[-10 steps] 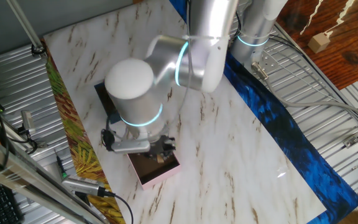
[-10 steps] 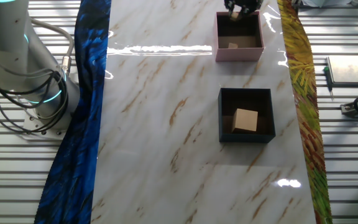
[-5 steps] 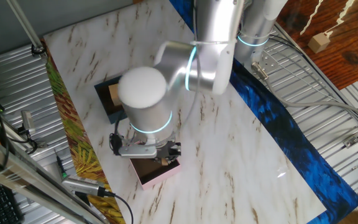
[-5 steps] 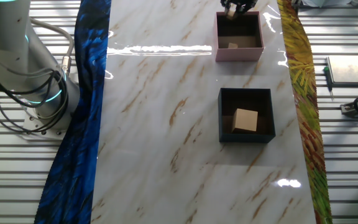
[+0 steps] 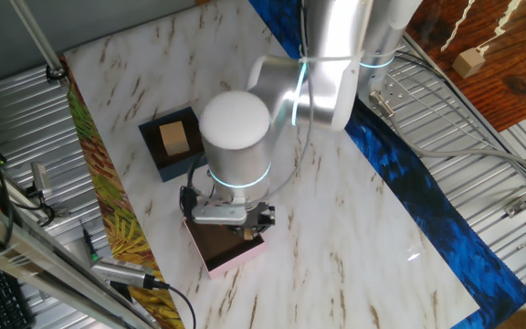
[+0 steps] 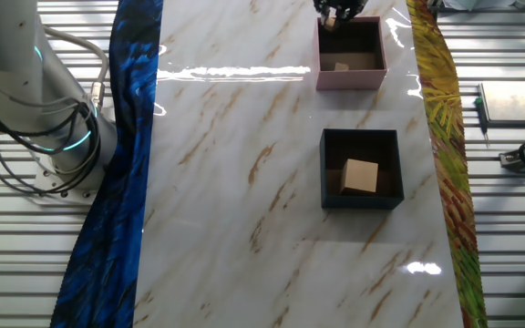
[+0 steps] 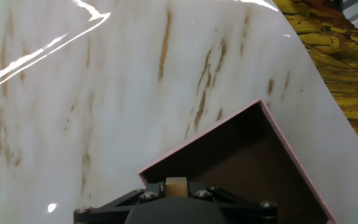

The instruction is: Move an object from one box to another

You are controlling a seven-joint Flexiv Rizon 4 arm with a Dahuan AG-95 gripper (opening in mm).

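From the hand view I see my gripper (image 7: 176, 186) closed on a small tan block (image 7: 176, 185), pinched between the two black fingers so that only its pale top face shows; it looks roughly cube-shaped, so I can't honestly name a long axis or a direction it points. The gripper hangs over the near corner of the pink box (image 7: 272, 118), whose thin pink rim runs diagonally across the view and whose inside is dark brown. In the other fixed view the gripper (image 6: 334, 13) sits at the far edge of that pink box (image 6: 351, 80), at its left corner, and a second small tan piece (image 6: 341, 66) lies on the brown floor inside. The navy-blue box (image 6: 361, 200) sits well apart on the marble table (image 6: 244, 164), and it holds a larger tan cube (image 6: 361, 176) resting slightly turned against the box walls. From one fixed view the arm covers much of the pink box (image 5: 236, 260), and the blue box (image 5: 167, 164) with its cube (image 5: 173, 138) stands clear beside it. I can read no labels or writing on any of these things.
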